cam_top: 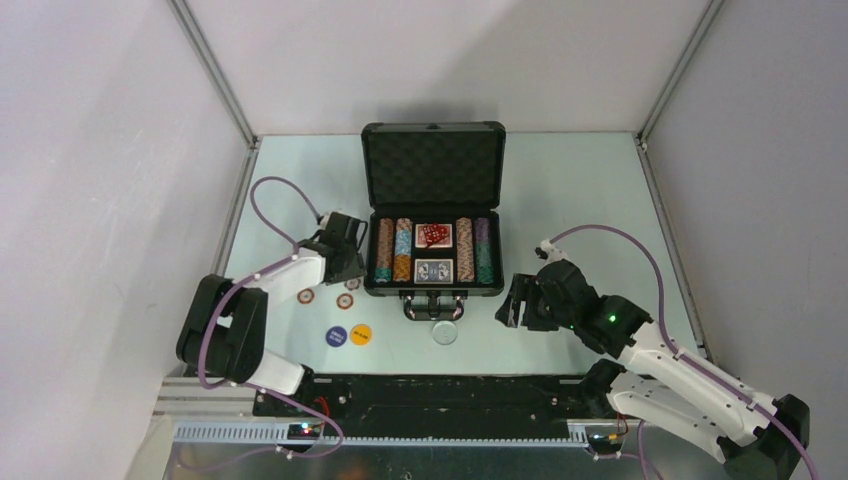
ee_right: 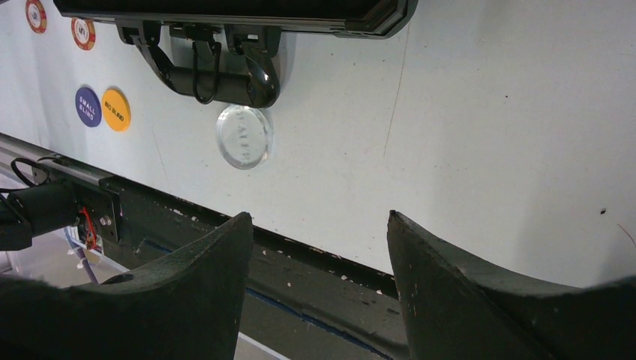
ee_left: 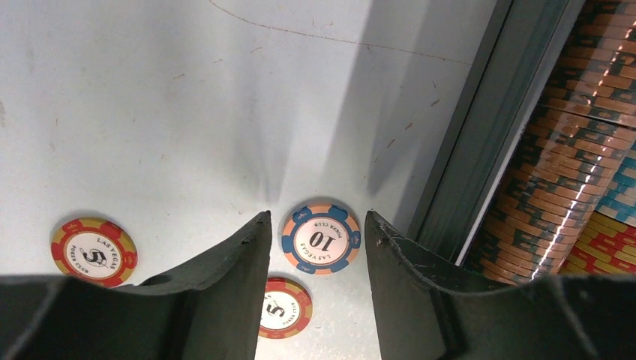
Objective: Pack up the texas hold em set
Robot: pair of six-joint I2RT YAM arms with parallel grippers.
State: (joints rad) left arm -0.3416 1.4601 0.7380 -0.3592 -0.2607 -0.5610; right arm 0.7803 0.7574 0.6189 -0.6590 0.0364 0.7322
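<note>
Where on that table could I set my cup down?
Barest: right of the open case, out to the right edge of the table, beyond the right gripper. Also left of the lid, at the far corner. Crowded: in front of the case, with loose chips, the left gripper, blind buttons and a clear disc.
</note>
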